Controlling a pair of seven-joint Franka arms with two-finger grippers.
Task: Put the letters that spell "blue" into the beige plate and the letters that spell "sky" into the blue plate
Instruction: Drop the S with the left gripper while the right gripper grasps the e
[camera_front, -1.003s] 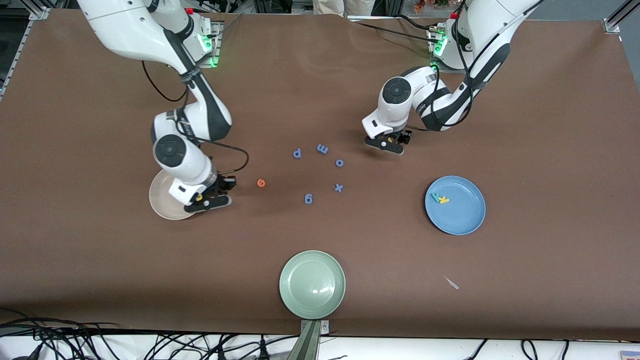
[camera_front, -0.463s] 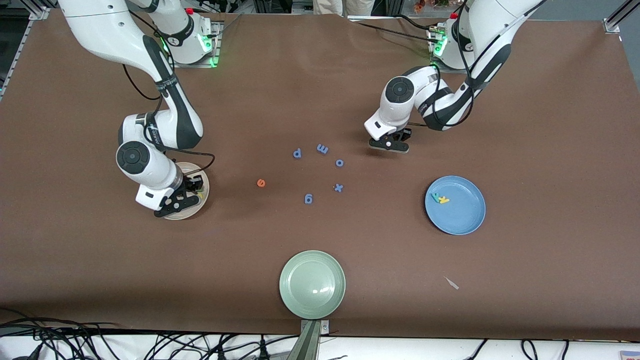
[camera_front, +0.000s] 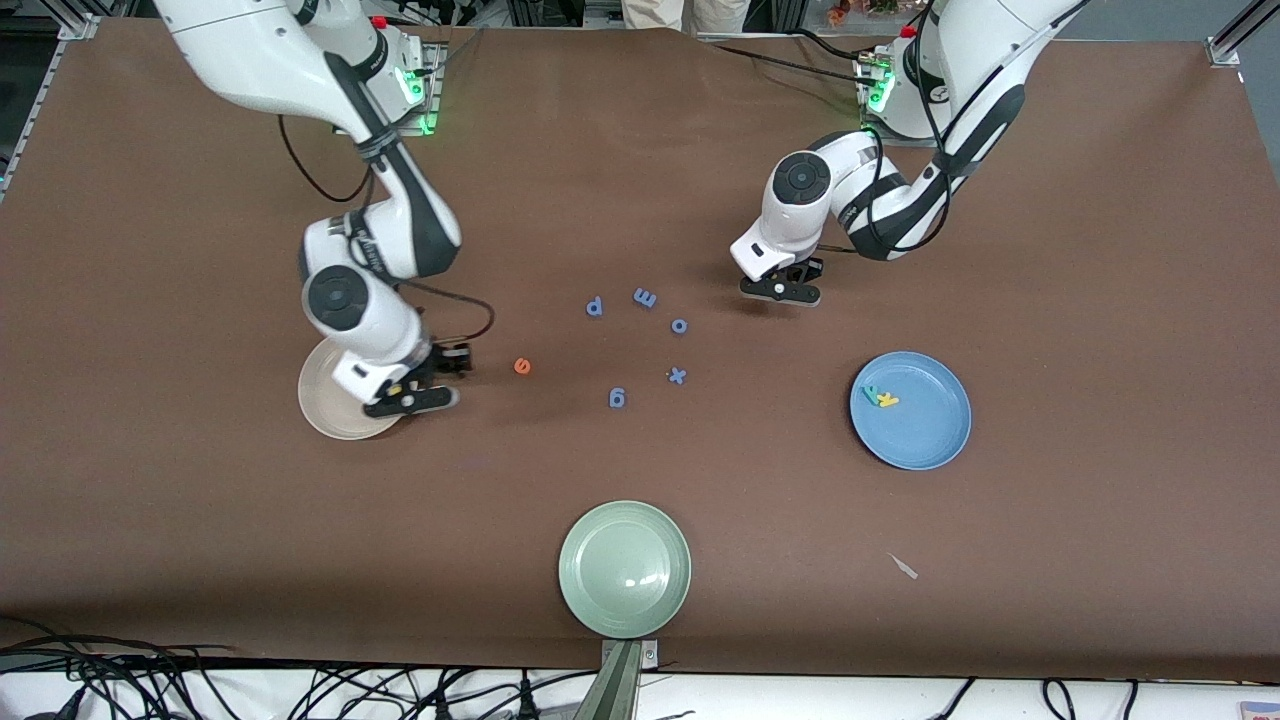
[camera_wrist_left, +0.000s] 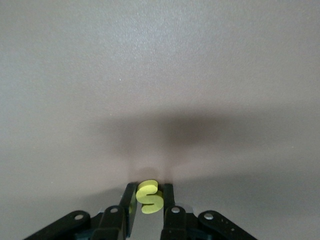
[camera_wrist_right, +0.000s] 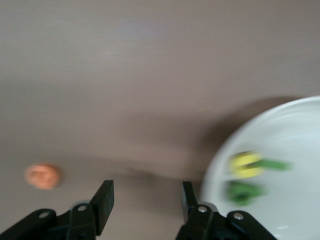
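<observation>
- Two tools show in the front view. The left tool (camera_front: 781, 290) is low over bare desk (camera_front: 640, 150), at about 2 o'clock from the cluster of blue letters (camera_front: 645, 297); its fingers cannot be read here. The right tool (camera_front: 412, 395) is over the edge of the beige plate (camera_front: 325, 405) that faces the orange e (camera_front: 521, 366), which lies on the desk at 3 o'clock from that plate.
- The blue plate (camera_front: 925, 425) sits toward the left arm's end of the desk, with the yellow k (camera_front: 887, 400) and the teal y (camera_front: 870, 392) lying in it near its rim at about 10 o'clock. A pale green plate (camera_front: 625, 570) stands nearest the camera, at 6 o'clock from the blue letters.
- Left wrist view: the left tool (camera_wrist_left: 149, 200) has its jaws drawn narrow, clamped on the yellow s (camera_wrist_left: 148, 196), which stands between the fingertips (camera_wrist_left: 168, 192) over plain desk surface.
- Right wrist view: the right tool (camera_wrist_right: 146, 197) has its jaws standing wide apart with nothing between them, over bare desk just beside the beige plate (camera_wrist_right: 300, 130). In that plate lie the yellow u (camera_wrist_right: 246, 164) and two green letters (camera_wrist_right: 245, 191), blurred, close together. The orange e (camera_wrist_right: 43, 176) lies on the desk apart from the plate.
</observation>
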